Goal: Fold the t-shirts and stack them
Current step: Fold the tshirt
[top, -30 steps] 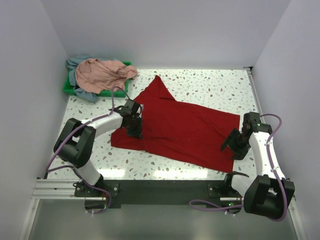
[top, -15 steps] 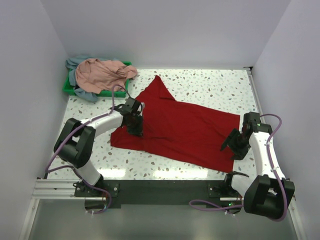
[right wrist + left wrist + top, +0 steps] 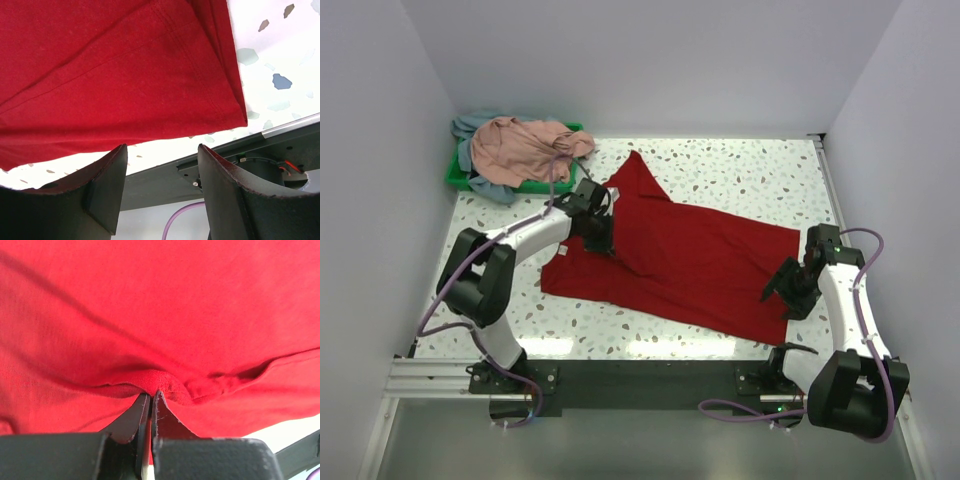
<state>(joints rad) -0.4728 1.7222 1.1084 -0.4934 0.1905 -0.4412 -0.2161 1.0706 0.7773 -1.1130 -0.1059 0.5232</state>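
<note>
The bright red t-shirt (image 3: 690,260) lies spread across the middle of the table. My left gripper (image 3: 603,243) is shut on a fold of the red shirt's hem (image 3: 160,382) near its left side and lifts that edge a little. My right gripper (image 3: 780,288) is open and empty, just above the shirt's near right corner (image 3: 235,112). The dusty pink t-shirt (image 3: 525,148) lies crumpled on top of the grey-blue t-shirt (image 3: 485,183) in the tray at the back left.
A green tray (image 3: 455,176) at the back left corner holds the two other shirts. White walls close in the table on three sides. A black rail (image 3: 650,385) with the arm bases runs along the near edge.
My left gripper has moved back and to the right with the red shirt's edge in it, drawing that cloth over the shirt. The right arm has not moved.
</note>
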